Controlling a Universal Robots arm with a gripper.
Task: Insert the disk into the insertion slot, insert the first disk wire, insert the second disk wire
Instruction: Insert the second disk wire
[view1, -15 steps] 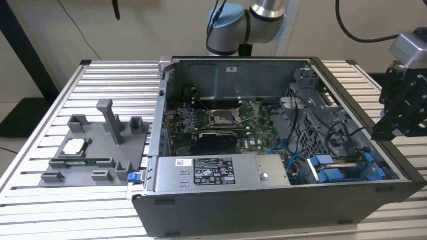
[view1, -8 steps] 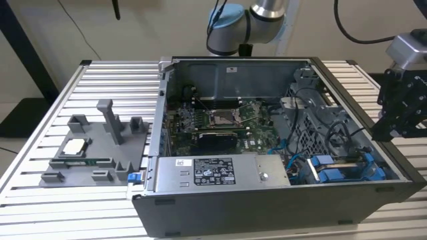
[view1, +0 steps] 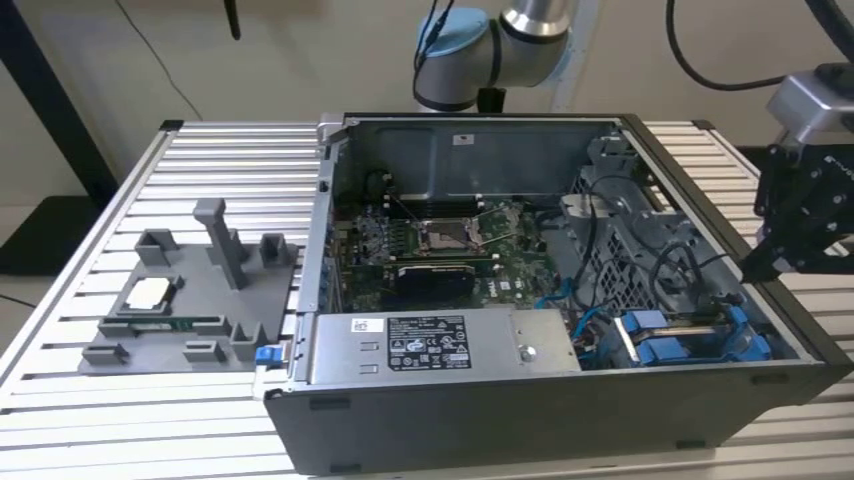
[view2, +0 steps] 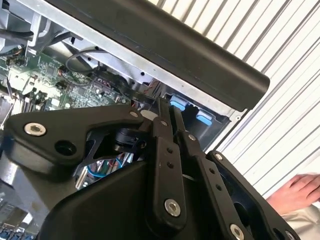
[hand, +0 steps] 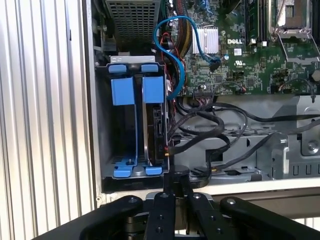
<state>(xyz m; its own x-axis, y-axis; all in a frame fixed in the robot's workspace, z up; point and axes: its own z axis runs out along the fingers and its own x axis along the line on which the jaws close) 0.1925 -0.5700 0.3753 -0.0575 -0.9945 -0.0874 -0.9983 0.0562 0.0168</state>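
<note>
The end effector (hand: 175, 187) had its fingers nearly closed, poised at the rim of the open case (view1: 534, 420) beside the slot (hand: 137, 125). In the exterior view it (view1: 801, 235) hung over the case's edge at that view's right. The disk (hand: 154, 125) stood on edge in the slot between blue fittings, a blue wire (hand: 175, 55) looping from the motherboard (hand: 250, 45) toward it. A grey power supply (view1: 441, 345) sat along the near wall. A grey fixture (view1: 194, 300) lay on the slatted desk (view1: 80, 400). A hand (view2: 295, 192) rested on the desk in the second wrist view.
</note>
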